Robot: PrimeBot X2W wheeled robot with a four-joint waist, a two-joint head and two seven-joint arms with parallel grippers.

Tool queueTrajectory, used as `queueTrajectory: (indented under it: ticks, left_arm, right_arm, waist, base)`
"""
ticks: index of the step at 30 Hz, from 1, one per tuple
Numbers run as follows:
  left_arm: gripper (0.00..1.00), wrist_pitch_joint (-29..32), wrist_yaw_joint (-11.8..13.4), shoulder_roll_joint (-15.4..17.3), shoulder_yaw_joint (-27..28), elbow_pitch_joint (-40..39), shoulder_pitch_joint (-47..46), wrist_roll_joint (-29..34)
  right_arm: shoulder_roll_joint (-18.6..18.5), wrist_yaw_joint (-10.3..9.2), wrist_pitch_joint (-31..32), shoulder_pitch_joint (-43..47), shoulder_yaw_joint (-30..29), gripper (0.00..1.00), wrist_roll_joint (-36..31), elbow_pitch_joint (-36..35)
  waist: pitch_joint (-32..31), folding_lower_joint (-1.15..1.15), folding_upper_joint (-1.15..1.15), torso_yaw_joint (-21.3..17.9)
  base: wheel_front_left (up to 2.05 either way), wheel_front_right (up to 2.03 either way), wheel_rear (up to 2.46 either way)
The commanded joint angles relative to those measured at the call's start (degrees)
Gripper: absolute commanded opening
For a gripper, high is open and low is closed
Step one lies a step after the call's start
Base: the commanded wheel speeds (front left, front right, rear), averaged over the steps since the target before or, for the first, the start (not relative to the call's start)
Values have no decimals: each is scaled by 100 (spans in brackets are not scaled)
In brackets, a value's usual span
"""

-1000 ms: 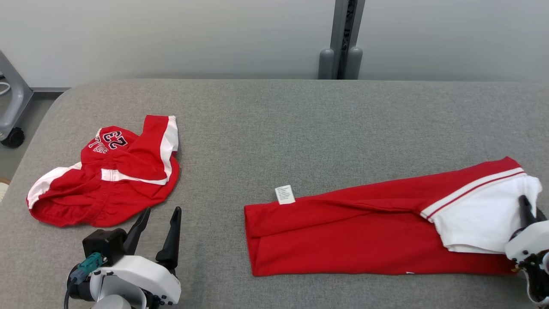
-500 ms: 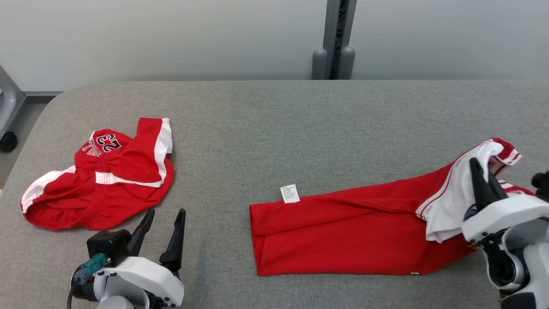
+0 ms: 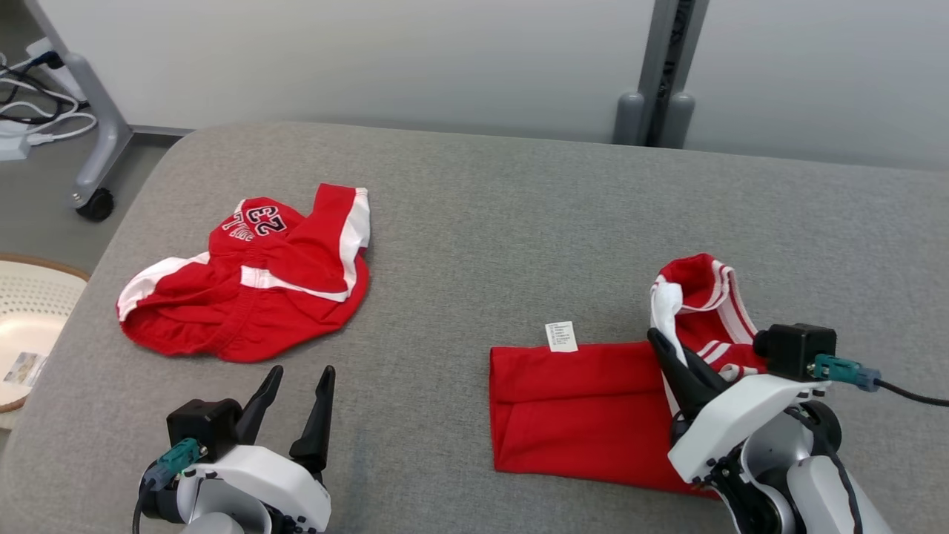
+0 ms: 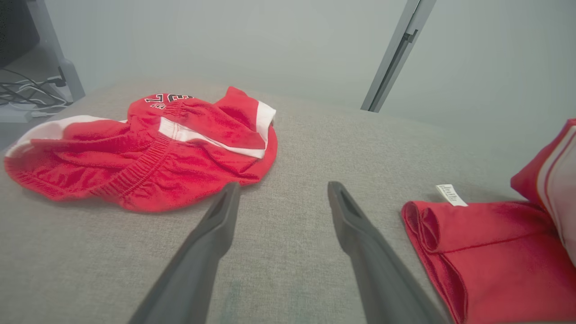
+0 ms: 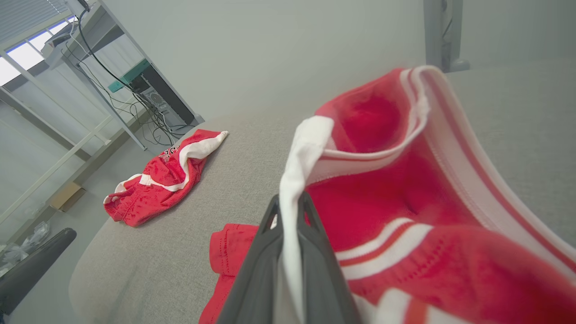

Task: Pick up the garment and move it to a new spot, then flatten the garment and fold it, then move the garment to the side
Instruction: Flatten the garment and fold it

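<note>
Across the grey padded table (image 3: pixel 519 193), the red garment (image 3: pixel 578 415) lies right of centre, on the robot's right side and toward the near edge. Its left part rests flat on the cloth surface as a folded band, the doubled edge showing as two rolled layers in the left wrist view (image 4: pixel 486 243). Its right end, with white panel and red-and-white striped trim, stands raised off the table and curls back over the flat part.

A second red piece, a pair of shorts (image 3: pixel 245 311) with white side stripes and a printed number, sits bunched on the robot's left, well apart from the garment.

The right gripper (image 3: pixel 656 339) reaches in from the lower right with its two dark fingers pressed together on the white edge of the raised end; in the right wrist view the white hem runs down between the fingers (image 5: pixel 288 202), which pinch it tightly.

The left gripper (image 3: pixel 302 371) hovers at the lower left with its fingers spread wide and nothing between them, its tips near the closest edge of the shorts but not touching them.

A small white label (image 3: pixel 561 335) sticks out from the far edge of the flat band.
</note>
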Motion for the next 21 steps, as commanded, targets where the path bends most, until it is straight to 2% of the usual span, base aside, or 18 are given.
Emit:
queueTrajectory:
  ticks: [1, 12, 21]
  left_arm:
    - [100, -9, -36, 17, 0, 31, -113, 33]
    - [100, -19, -103, -51, -45, 201, -184, 62]
    - [100, -21, -114, -43, -30, 234, -201, 29]
  right_arm:
    - [24, 2, 11, 26, 66, 0, 11, 103]
    - [154, 2, -300, -371, 498, 0, 380, 1116]
    - [153, 2, -548, -723, 949, 0, 897, 1901]
  waist:
    - [6, 0, 0, 192]
    - [-26, 0, 0, 885]
    - [-8, 0, 0, 1198]
  base:
    - [0, 0, 0]
    - [0, 0, 0]
    - [0, 0, 0]
